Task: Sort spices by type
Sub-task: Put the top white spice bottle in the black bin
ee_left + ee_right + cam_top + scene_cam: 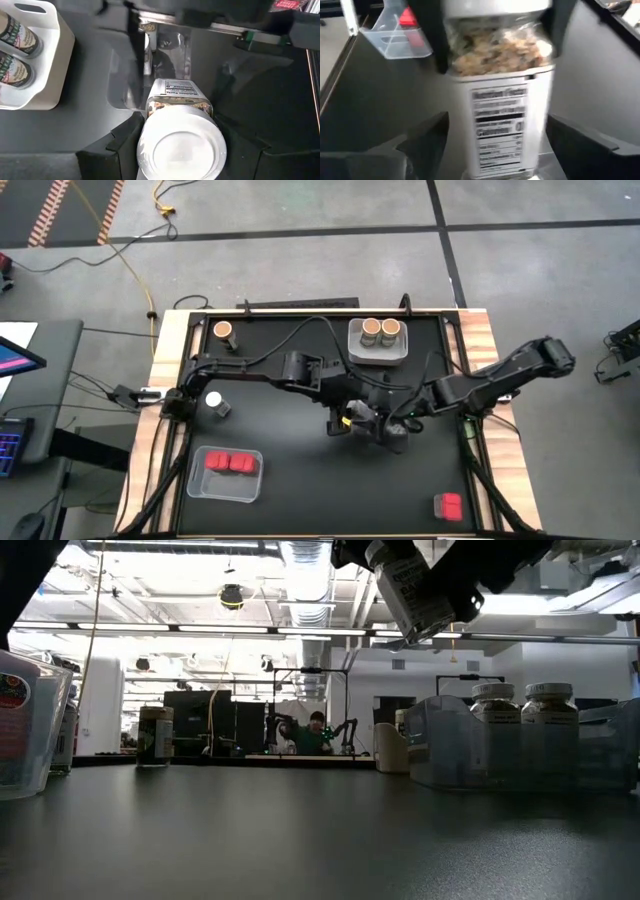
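Two grippers are met over the table's middle. A white-lidded jar (181, 145) is clamped at its lid end by the left gripper (180, 150) and held tilted above the tabletop, as seen in the low view. The right gripper (492, 150) is spread wide, its fingers (427, 137) set either side of the jar's base without touching it.

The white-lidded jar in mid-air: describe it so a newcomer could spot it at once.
Start at the white tray with two brown-topped jars at the table's far edge, then come toward the table's middle, where both arms meet. There the left gripper holds the white-lidded jar off the table, the only spice being held.
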